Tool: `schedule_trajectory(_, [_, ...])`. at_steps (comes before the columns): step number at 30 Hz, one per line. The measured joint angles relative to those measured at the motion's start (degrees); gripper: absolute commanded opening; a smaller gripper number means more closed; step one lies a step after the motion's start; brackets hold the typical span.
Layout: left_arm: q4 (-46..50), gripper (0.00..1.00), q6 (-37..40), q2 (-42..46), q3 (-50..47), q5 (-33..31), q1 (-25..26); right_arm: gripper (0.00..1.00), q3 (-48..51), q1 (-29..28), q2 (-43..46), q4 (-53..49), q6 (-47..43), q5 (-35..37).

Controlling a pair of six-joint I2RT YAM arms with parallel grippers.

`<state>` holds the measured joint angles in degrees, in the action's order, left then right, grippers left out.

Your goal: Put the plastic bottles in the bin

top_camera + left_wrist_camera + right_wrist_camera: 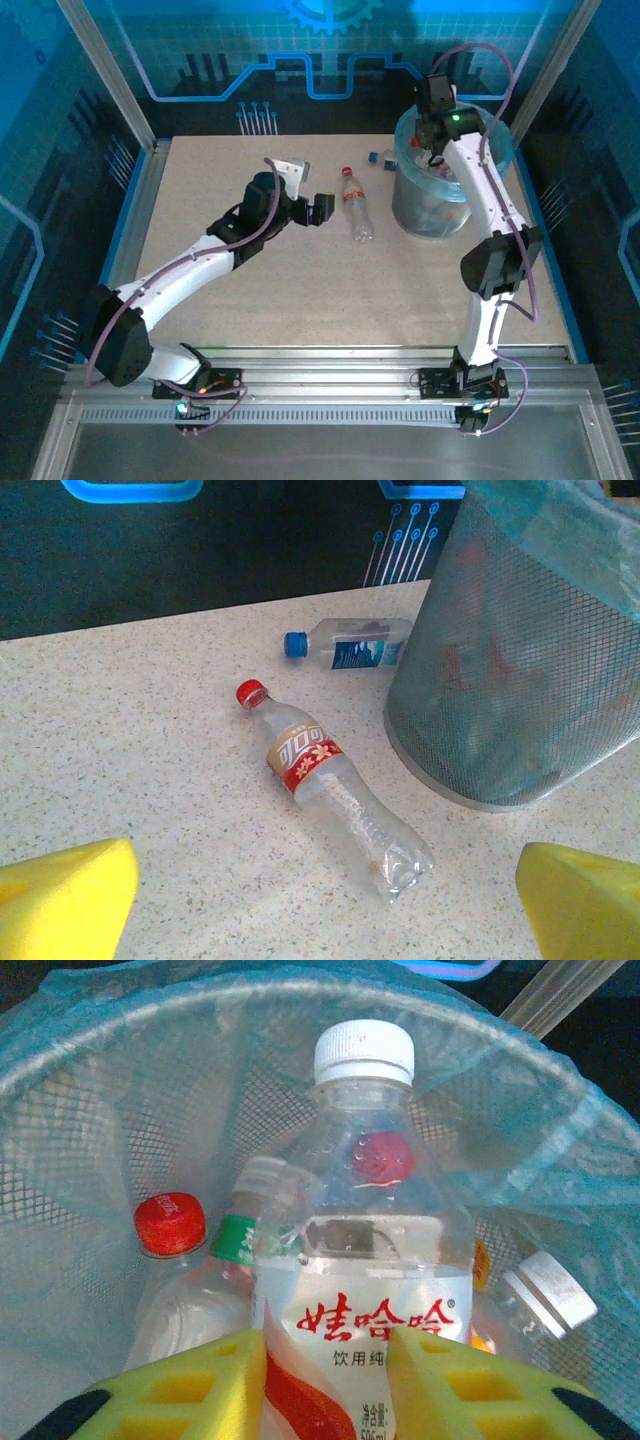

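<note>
My right gripper [325, 1380] hangs over the bin [150, 1020], its yellow fingers [190, 1385] pressed on both sides of a clear white-capped bottle [362, 1260] with a red and white label. Several other bottles lie inside below it, one with a red cap [170, 1223]. From above, the right gripper [437, 152] sits over the bin [430, 205] at the far right. My left gripper [318, 212] is open and high over the table, just left of a red-capped bottle [357, 212] lying flat. That bottle [330, 790] lies ahead of the open left gripper [325, 905].
A blue-capped bottle [350, 645] lies on its side behind the red-capped one, close against the bin's mesh wall [520, 680]. It also lies left of the bin from above [381, 158]. A raised frame rail [130, 215] borders the table.
</note>
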<state>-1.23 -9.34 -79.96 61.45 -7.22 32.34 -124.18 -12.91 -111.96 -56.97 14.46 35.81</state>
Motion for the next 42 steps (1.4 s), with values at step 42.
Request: schedule_trajectory(42, [14.0, 0.94, -19.8, -22.5, 16.1, 7.5, -0.1, 0.75, 48.3, -13.8, 53.7, 18.4, 12.8, -8.9])
